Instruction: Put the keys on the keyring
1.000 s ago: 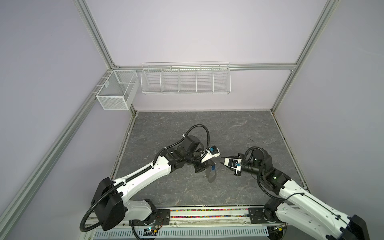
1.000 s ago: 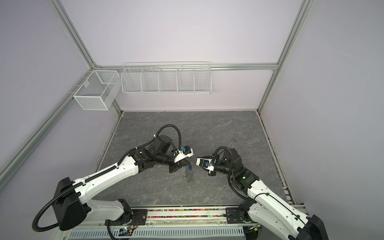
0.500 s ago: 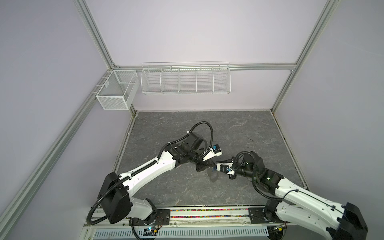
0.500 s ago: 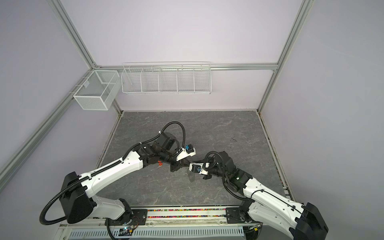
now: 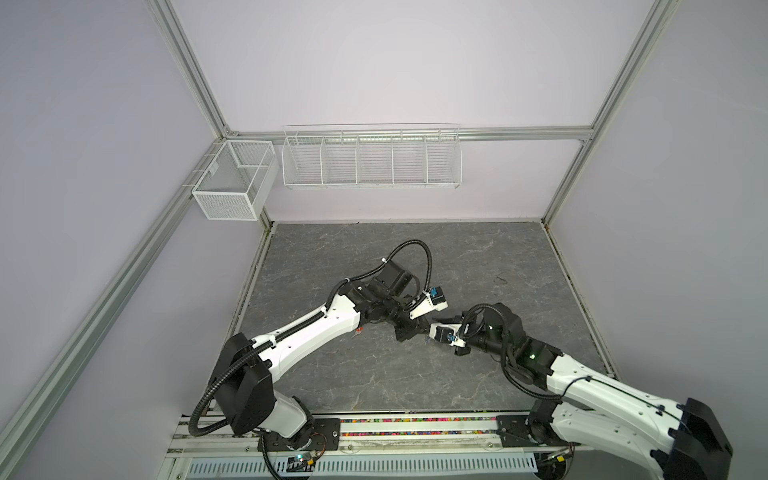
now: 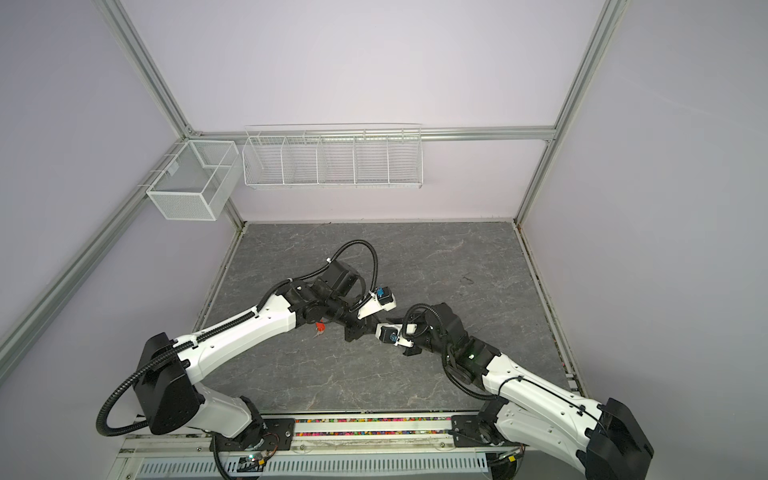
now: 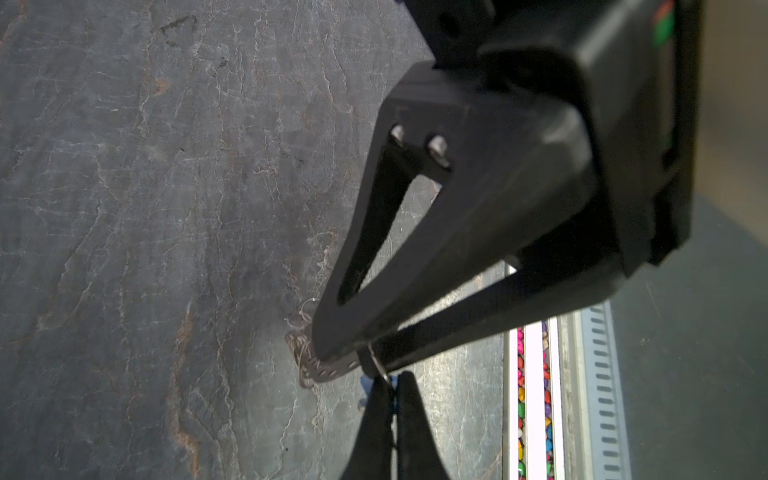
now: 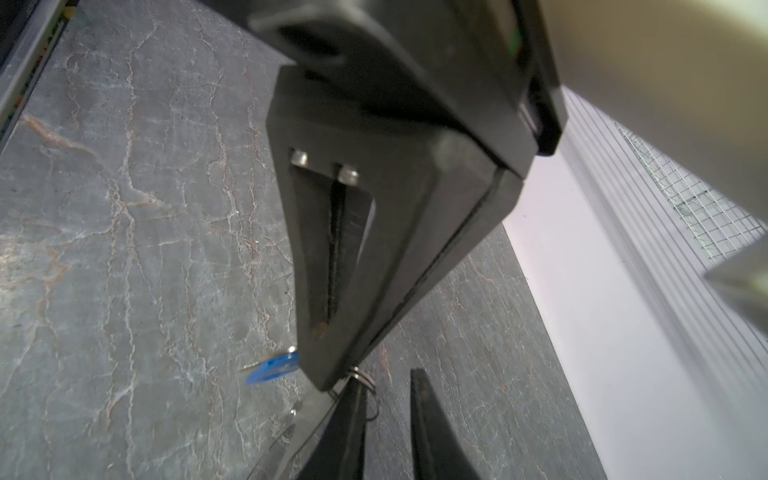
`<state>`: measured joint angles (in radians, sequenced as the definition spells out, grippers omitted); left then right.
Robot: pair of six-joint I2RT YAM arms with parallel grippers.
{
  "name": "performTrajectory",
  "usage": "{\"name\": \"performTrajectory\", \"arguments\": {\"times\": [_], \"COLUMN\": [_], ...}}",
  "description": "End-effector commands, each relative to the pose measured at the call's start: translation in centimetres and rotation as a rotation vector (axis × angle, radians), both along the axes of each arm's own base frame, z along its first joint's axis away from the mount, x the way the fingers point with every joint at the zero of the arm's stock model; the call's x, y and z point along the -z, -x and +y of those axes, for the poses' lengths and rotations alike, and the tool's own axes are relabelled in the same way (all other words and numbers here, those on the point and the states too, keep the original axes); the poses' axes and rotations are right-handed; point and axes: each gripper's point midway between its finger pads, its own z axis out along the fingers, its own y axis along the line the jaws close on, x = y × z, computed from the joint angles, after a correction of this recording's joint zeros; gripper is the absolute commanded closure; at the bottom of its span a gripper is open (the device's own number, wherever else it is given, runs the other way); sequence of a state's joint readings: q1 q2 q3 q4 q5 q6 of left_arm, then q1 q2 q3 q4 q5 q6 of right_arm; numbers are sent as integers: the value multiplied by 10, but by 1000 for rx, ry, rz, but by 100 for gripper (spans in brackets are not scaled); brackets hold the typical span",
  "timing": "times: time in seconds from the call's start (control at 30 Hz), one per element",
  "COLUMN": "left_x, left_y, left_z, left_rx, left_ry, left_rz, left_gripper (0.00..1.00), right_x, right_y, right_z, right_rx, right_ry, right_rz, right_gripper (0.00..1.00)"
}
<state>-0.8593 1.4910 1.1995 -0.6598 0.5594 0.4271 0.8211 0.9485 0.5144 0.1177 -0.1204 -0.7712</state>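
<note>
While the left claw (image 7: 353, 353) is clamped on one end of the keyring (image 7: 330, 370), holding the flat dark-grey plate off the tabletop (image 5: 374, 374), the right claw (image 8: 332, 374) meets it tip to tip near the middle of the tabletop in both top views. Seen from the left wrist, the keyring's end sticks out past the left fingertips and shows a row of small holes. A cluster of thin silver rings (image 7: 302, 328) hangs along its edge. The right claw's fingers (image 7: 411, 419) stand partly open with a clear gap between them. A small split ring (image 8: 363, 380) sits at their tips, not yet nipped, right at the spot where the left claw grips the keyring. Just beside the right claw's tip, the blue-tagged key (image 8: 272, 368) hangs clear of the tabletop; whether it hangs from that split ring cannot be told. The orange-red-tagged key (image 6: 319, 328) lies on the tabletop under the left forearm, apart from both claws.
</note>
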Motion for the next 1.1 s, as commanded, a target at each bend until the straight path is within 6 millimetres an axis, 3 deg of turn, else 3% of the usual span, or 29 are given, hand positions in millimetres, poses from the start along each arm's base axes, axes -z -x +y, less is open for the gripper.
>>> {"name": "performTrajectory", "arguments": {"times": [0.0, 0.27, 0.43, 0.6, 0.83, 1.07], "left_x": [-16, -20, -19, -32, -68, -78], "left_y": [4, 1, -7, -19, -23, -16], "left_z": [-8, -7, 2, 7, 17, 7], "left_rx": [42, 53, -4, -103, -178, -113], "left_ry": [45, 36, 14, 136, 394, 422], "left_rz": [2, -37, -94, -231, -459, -429], "left_gripper": [100, 100, 76, 74, 74, 73], "right_x": [4, 6, -10, -28, -48, -61], "right_y": [7, 9, 1, -2, -2, -4], "right_z": [4, 2, -3, -7, -6, -3], "right_rx": [-42, -22, 61, 104, 94, 72], "right_ry": [-2, -20, -117, -217, -272, -260], "right_rz": [-16, 28, 49, 73, 88, 102], "right_gripper": [81, 93, 93, 93, 93, 93]}}
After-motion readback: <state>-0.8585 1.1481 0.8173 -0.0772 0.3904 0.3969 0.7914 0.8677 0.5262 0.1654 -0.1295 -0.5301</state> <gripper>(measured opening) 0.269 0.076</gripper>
